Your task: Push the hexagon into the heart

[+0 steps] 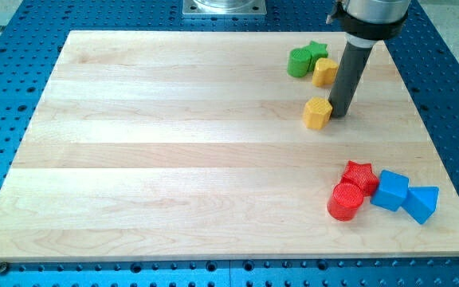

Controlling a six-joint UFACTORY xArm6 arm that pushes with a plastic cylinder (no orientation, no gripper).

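Observation:
A yellow hexagon (317,112) lies on the wooden board (174,143) at the view's upper right. A yellow heart (324,71) lies just above it, a short gap apart, and touches a green round block (299,62). My tip (339,116) stands on the board right against the hexagon's right side. The dark rod rises from there and hides part of the board to the right of the heart.
A green star (318,50) sits behind the green round block and the heart. At the lower right a red star (358,174), a red cylinder (345,201), a blue cube (390,190) and a blue triangle (422,203) cluster near the board's edge.

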